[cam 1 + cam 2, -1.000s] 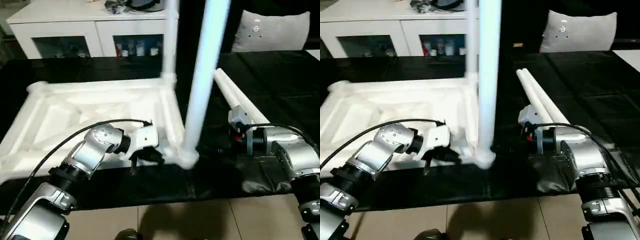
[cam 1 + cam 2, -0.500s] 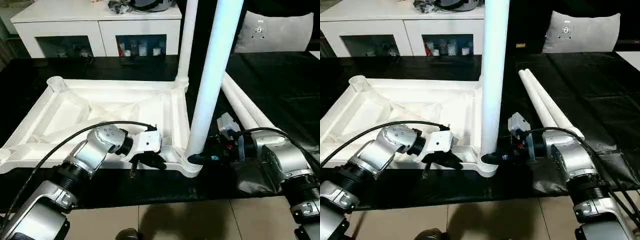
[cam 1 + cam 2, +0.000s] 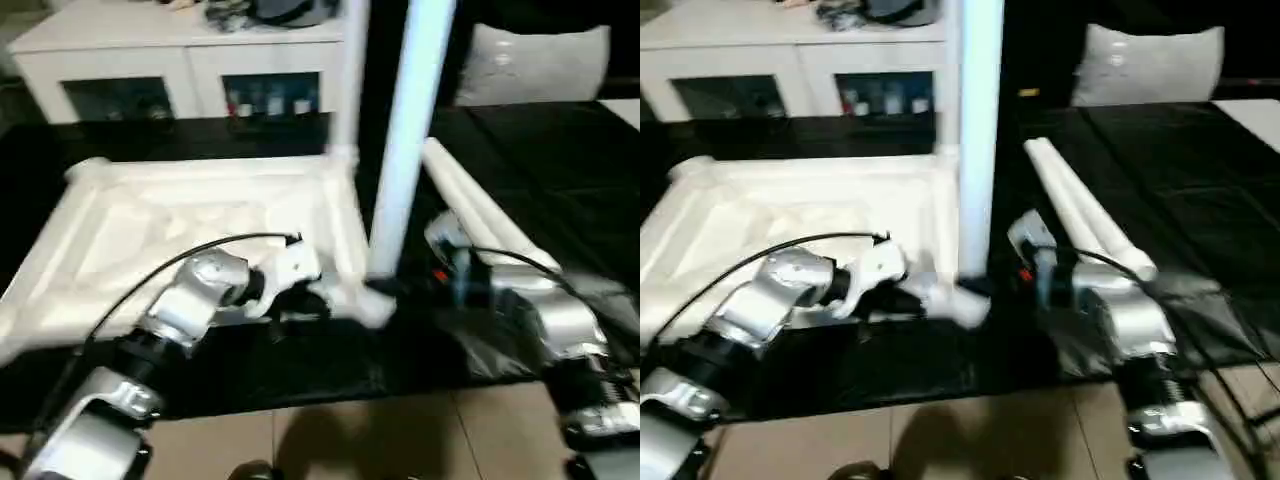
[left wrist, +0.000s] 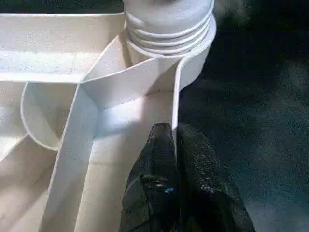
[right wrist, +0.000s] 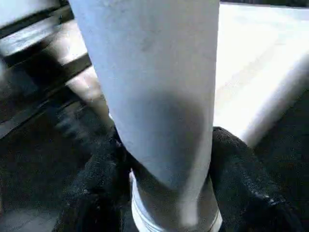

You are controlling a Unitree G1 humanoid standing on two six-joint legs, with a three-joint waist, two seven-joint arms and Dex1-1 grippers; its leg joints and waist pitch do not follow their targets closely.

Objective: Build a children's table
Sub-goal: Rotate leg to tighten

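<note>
White tubular leg [image 5: 159, 96] seen upright, close up. Right gripper [image 5: 166, 193] set around its lower end, one black finger [image 5: 94, 188] on each side, both touching leg. Ribbed band seen at leg base. White table top [image 5: 260, 63] seen behind, blurred.

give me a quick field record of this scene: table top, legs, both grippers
table top: white table top lies underside up on the black work table
fitted legs: near-corner leg stands upright in its socket; far-corner leg stands upright too
loose legs: two spare legs lie side by side on the black cover, right of the top
left gripper: left gripper has jaws shut on the table top's rim wall by the near corner
right gripper: right gripper has jaws around the base of the near-corner leg
</note>
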